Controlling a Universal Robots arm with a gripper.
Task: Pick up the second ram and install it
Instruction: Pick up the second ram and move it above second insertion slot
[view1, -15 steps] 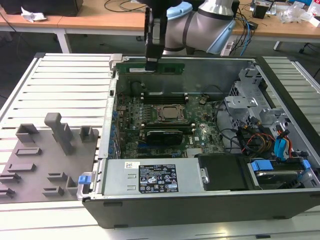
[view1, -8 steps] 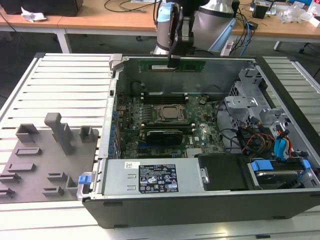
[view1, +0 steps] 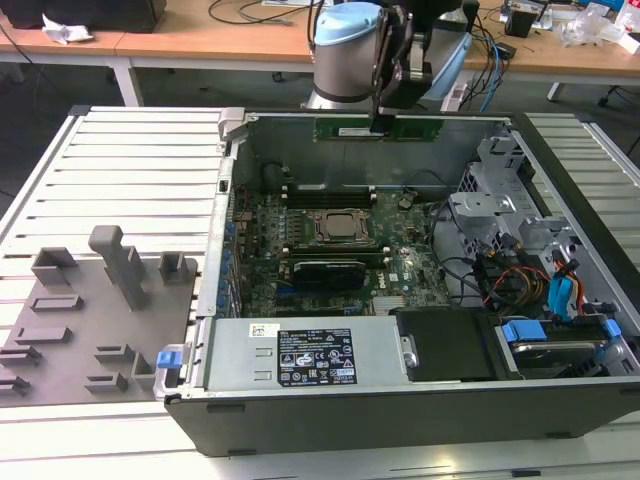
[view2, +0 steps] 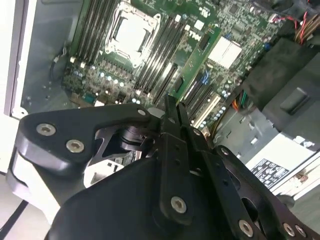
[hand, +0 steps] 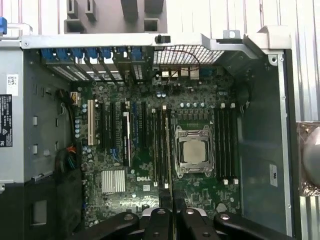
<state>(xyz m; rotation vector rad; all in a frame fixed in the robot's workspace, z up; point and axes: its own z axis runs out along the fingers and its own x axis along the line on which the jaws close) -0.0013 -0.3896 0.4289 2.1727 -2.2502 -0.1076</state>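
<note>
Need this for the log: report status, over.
Gripper shut on the second ram. Ram level, held above the open computer case, not yet in a slot. Nothing seen between it and the motherboard.

In the exterior view the case (view1: 400, 418) is open on top. From the processor socket (view1: 342, 227), the drive cage (view1: 490, 205) blocks 3 o'clock, the power supply (view1: 300, 355) 6 o'clock, the gripper (view1: 380, 123) clamping the second ram (view1: 425, 129) 12 o'clock.
</note>
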